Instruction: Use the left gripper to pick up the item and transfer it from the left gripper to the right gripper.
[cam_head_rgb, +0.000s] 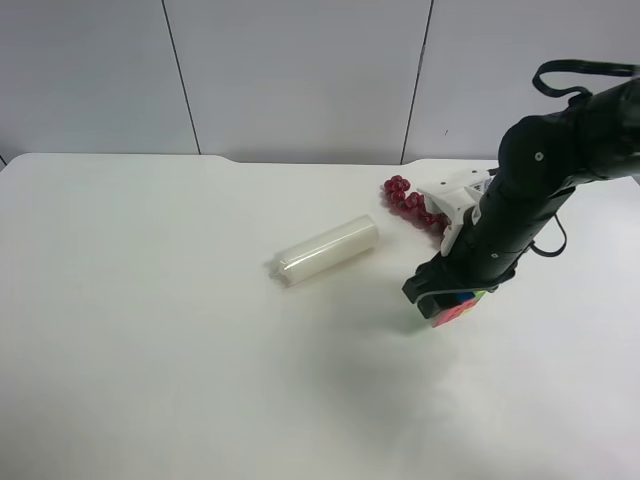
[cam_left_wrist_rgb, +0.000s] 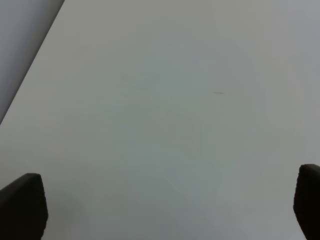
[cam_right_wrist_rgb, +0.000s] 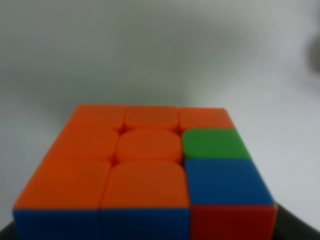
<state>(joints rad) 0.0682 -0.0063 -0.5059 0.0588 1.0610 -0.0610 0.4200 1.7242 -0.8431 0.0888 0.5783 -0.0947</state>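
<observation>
A colour cube (cam_head_rgb: 458, 305) with orange, blue, green and red tiles sits in the right gripper (cam_head_rgb: 447, 296), on the arm at the exterior high view's right. The gripper holds it low over the white table (cam_head_rgb: 150, 320). In the right wrist view the cube (cam_right_wrist_rgb: 145, 165) fills the lower frame, orange face up, with dark finger edges at the bottom corners. The left gripper (cam_left_wrist_rgb: 165, 212) is open and empty, its two dark fingertips (cam_left_wrist_rgb: 22, 205) far apart over bare table. The left arm is out of the exterior high view.
A whitish translucent cylinder (cam_head_rgb: 328, 250) lies on its side mid-table, left of the right arm. A cluster of red grapes (cam_head_rgb: 408, 198) lies behind the arm near the table's far edge. A grey panelled wall (cam_head_rgb: 300, 70) stands behind.
</observation>
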